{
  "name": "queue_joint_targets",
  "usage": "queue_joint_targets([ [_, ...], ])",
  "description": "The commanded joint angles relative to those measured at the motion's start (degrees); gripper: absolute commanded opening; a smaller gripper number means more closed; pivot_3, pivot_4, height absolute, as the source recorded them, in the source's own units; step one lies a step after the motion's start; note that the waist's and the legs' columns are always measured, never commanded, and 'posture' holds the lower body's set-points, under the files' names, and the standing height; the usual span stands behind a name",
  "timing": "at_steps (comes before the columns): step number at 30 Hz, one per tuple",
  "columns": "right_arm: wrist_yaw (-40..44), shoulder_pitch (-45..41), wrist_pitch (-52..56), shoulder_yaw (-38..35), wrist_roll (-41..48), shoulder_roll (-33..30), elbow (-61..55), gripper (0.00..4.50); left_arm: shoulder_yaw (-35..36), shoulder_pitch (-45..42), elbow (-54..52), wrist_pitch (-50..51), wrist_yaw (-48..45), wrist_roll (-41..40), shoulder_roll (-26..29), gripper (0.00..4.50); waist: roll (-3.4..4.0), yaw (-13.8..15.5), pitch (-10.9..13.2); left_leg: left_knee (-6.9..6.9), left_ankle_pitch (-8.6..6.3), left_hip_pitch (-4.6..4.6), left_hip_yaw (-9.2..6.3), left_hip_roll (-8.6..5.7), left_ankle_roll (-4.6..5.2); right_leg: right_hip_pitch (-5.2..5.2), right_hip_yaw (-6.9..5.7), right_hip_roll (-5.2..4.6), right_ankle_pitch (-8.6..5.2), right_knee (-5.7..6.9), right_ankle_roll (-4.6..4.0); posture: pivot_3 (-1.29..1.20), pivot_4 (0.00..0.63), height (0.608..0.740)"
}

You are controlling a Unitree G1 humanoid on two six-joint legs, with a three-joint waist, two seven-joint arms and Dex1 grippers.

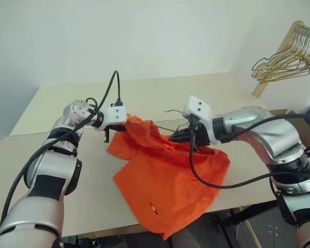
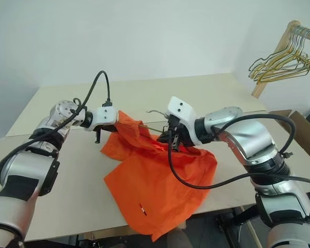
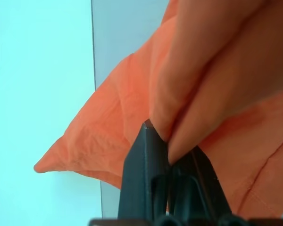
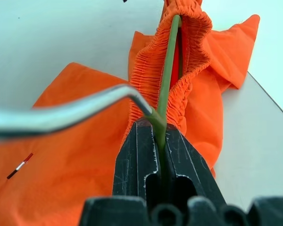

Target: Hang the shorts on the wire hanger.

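Observation:
The bright orange shorts [image 1: 165, 181] lie crumpled on the table, one leg drooping over the front edge. My left gripper [image 3: 162, 136] is shut on a fold of the fabric at the far-left corner, lifting it slightly. My right gripper [image 4: 153, 123] is shut on the thin wire hanger [image 4: 85, 110], and one arm of the hanger runs inside the gathered elastic waistband [image 4: 188, 89]. The hanger's small hook [image 1: 171, 110] sticks out behind the shorts, between the two grippers. A tiny mark [image 1: 154, 208] shows near one leg hem.
The pale table [image 1: 67, 175] is made of two boards with a seam across it. A bunch of gold and grey wire hangers [image 1: 284, 64] hangs from a wooden rod at the far right. A cardboard box [image 2: 305, 129] sits beyond the right edge.

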Motion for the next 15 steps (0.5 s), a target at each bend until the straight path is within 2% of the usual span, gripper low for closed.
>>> queue_joint_targets([
  [1,0.86,0.0,0.54,-3.53,1.65,-1.56,-2.61,0.0,2.09,-1.91,-0.27,0.55,0.29,-1.65,0.13,0.05,0.0,-0.09,0.0,0.0,0.0,0.0,0.0,0.0,0.0,0.0,0.0,0.0,0.0,0.0,0.0,-0.21,0.0,0.74],
  [15,2.36,3.51,-0.1,-5.73,3.79,-6.38,-4.49,0.0,6.56,0.54,-1.76,3.46,1.34,-4.45,3.99,0.05,0.0,-0.17,0.0,-0.01,0.0,-0.01,0.0,-0.01,0.0,0.0,-0.01,-0.01,-0.01,0.0,0.02,-0.2,0.0,0.74],
])
